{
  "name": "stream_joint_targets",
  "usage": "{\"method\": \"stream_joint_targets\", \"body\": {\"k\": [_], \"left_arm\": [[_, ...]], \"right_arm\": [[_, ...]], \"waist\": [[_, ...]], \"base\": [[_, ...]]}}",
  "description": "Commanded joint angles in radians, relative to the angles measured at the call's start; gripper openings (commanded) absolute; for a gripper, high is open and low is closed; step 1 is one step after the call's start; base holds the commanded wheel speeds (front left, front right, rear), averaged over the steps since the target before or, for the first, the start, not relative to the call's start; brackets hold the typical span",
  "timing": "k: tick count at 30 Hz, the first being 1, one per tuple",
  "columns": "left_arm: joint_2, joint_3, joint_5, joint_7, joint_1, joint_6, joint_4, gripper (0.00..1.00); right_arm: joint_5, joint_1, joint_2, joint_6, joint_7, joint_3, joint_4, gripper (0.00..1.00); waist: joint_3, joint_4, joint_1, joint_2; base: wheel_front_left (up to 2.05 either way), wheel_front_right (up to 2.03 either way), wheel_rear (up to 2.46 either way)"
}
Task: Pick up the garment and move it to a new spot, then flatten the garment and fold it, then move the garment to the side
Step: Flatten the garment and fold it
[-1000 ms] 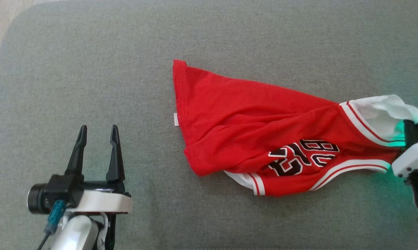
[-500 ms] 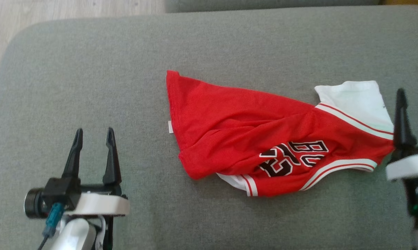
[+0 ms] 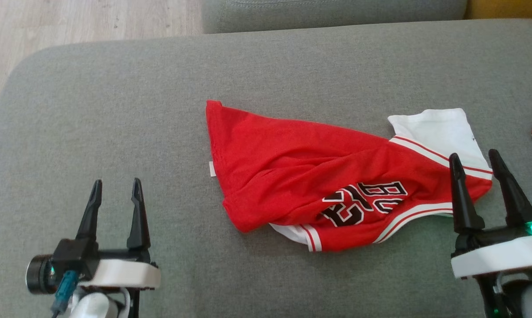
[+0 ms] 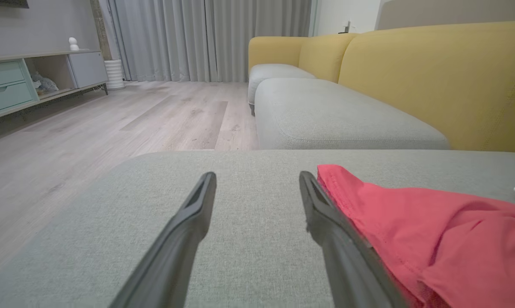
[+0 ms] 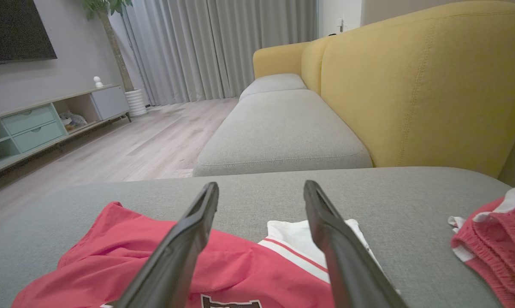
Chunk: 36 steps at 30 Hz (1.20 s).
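The jersey [image 3: 292, 168] lies crumpled on the cushion [image 3: 115, 110], at 2 o'clock from the left gripper [image 3: 117, 181] and 10 o'clock from the right gripper [image 3: 473, 153]; both stand spread and empty. It looks light, limp and slippery (thin cloth bunches easily), so pinch the hem corners or shoulder straps.

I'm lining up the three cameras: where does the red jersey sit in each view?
Head view: red jersey at centre, reaching right.
Left wrist view: red jersey in the lower right corner.
Right wrist view: red jersey along the bottom, left to centre.
Shared landmark: the grey cushion beneath it.
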Motion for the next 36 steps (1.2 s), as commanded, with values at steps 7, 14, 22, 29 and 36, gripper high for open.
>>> {"method": "stream_joint_targets", "body": {"k": [7, 14, 22, 29, 36], "left_arm": [[0.032, 0.032, 0.001, 0.013, -0.029, 0.016, -0.042, 1.00], [0.021, -0.045, -0.012, 0.093, -0.073, -0.052, -0.062, 1.00], [-0.045, -0.159, -0.141, 0.352, -0.164, -0.180, -0.010, 1.00], [-0.062, -0.200, -0.190, 0.479, -0.209, -0.216, 0.058, 1.00], [-0.063, -0.214, -0.211, 0.527, -0.236, -0.234, 0.086, 1.00]], "right_arm": [[0.012, -0.021, -0.008, -0.001, 0.010, 0.024, -0.051, 1.00], [0.021, -0.025, -0.004, -0.001, 0.019, 0.022, -0.046, 1.00], [0.015, -0.040, -0.003, -0.001, 0.030, 0.024, -0.037, 1.00], [0.014, -0.045, -0.001, -0.001, 0.033, 0.029, -0.026, 1.00], [0.024, -0.048, 0.005, -0.001, 0.035, 0.025, -0.016, 1.00]], "waist": [[0.011, 0.004, 0.0001, 0.0000], [0.022, 0.009, 0.0001, 0.0000], [0.048, 0.002, 0.0001, 0.0000], [0.065, -0.018, 0.0001, 0.0000], [0.083, -0.033, 0.0001, 0.0000]], "base": [[0.00, 0.00, 0.00], [0.00, 0.00, 0.00], [0.00, 0.00, 0.00], [0.00, 0.00, 0.00], [0.00, 0.00, 0.00]]}}
